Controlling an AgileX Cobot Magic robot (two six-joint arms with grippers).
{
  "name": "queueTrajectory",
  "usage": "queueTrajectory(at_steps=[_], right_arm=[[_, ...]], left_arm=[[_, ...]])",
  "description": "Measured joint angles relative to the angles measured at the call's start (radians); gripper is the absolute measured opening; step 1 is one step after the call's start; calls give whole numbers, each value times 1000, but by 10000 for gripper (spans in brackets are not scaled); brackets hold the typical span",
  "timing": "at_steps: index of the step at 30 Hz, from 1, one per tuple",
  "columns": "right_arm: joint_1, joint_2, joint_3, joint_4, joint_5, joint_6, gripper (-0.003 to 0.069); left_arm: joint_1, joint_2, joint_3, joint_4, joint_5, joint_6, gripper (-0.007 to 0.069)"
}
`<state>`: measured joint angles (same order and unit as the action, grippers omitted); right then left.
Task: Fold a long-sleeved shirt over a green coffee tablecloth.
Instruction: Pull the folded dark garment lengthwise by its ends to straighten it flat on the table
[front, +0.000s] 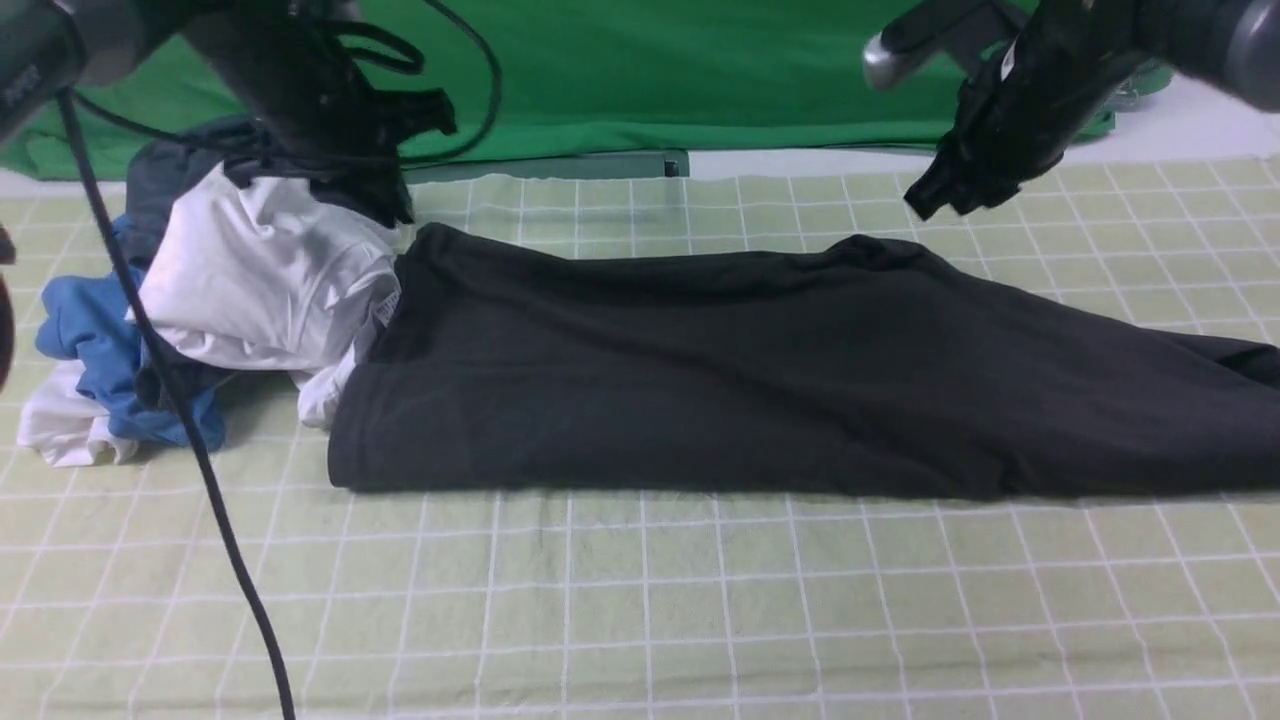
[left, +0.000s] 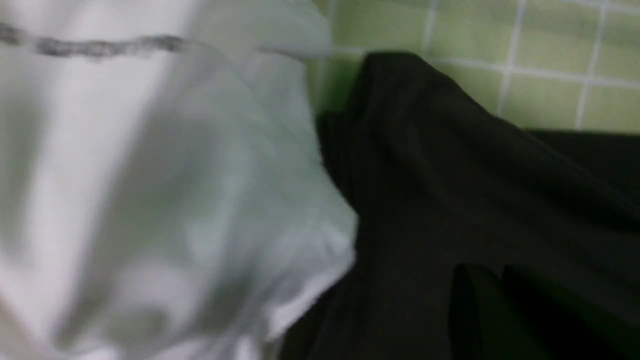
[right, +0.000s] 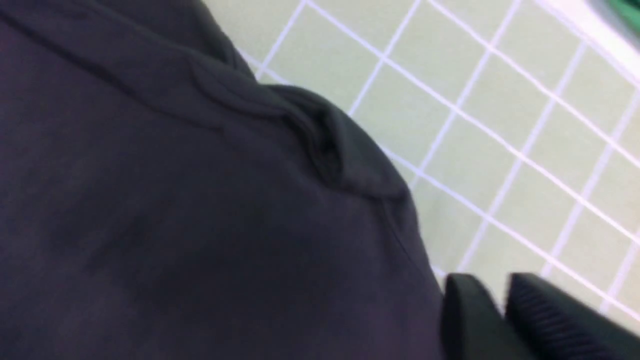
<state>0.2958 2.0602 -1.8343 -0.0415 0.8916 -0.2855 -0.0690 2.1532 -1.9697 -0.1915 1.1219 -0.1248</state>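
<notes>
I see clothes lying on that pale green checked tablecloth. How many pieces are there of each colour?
Black long-sleeved shirt: 1
White crumpled garment: 1
Blue crumpled garment: 1
Dark grey-blue garment at the back of the heap: 1
Total: 4, as far as the heap lets me tell.

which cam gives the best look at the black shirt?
Front view: nearly the whole black shirt lies stretched across the checked cloth, only its right end cut off. Left wrist view shows just a blurred corner beside the white garment; right wrist view a close-up of one folded edge.
</notes>
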Motion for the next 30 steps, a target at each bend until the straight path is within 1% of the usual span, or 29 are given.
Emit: queueTrajectory(at_steps=[1,2,4,6,7,8,11,14,19,20,22,24,26,27,30], right_arm=[[0,-19,0,4,21,0,24],[0,-27,0,5,31,0,15],[0,-37,0,7,48,1,8],[0,-49,0,8,72,1,6],[0,-50,0,8,75,1,6],[0,-55,0,8,97,1,5],[0,-73,0,18,150,7,5],[0,-105,0,41,194,10,5],[0,-196,0,56,261,12,5],[0,-223,1,56,286,12,4],[-7,-269,19,56,304,12,4],[-22,-322,63,56,310,12,4],[-38,-346,93,56,313,14,4],[-60,-379,140,55,318,14,3],[-116,-411,243,55,324,14,0]], left_arm=[[-48,3,0,-5,3,17,15],[-77,8,0,-11,-4,26,11],[-118,21,0,-16,-24,43,6],[-186,51,0,-29,-67,74,4],[-192,54,0,-31,-71,74,4],[-226,79,0,-39,-105,85,2],[-278,135,1,-52,-180,93,3],[-290,189,1,-75,-254,98,3],[-280,229,-4,-100,-397,100,8],[-271,233,-14,-101,-432,93,9],[-250,236,-47,-109,-440,57,11],[-219,238,-100,-143,-396,18,11],[-200,238,-139,-174,-346,14,11],[-171,238,-190,-209,-272,35,11],[-136,231,-279,-235,-118,106,11]])
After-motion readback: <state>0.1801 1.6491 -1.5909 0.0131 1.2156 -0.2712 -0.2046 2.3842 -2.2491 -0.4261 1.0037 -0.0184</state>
